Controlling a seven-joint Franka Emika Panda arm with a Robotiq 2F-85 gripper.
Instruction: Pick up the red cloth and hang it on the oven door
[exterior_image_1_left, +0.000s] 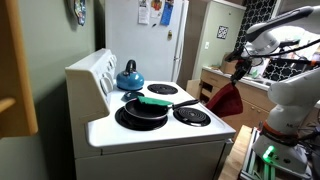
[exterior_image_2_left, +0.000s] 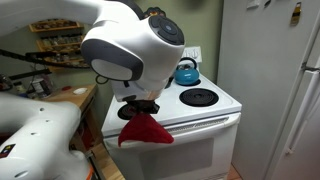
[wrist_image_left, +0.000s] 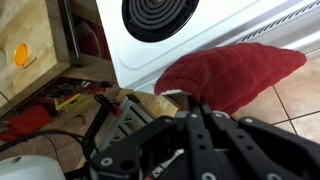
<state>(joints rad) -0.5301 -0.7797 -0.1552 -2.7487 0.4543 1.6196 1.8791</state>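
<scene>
**Stove, fridge and hanging cloth**

The stove stands beside the fridge. On the stove top, the kettle sits on a back burner. The pan sits on the burner next to it, farther from the fridge. The cloth hangs from the end effector in front of the stove, near the front corner away from the fridge. In the wrist view the cloth lies below the stove's front edge, over the floor, with a burner just behind that edge.

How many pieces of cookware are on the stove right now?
2: a blue kettle at the back of the stovetop, and a black pan with a green item in it at the front. The whole stovetop shows, so none seem hidden.
</scene>
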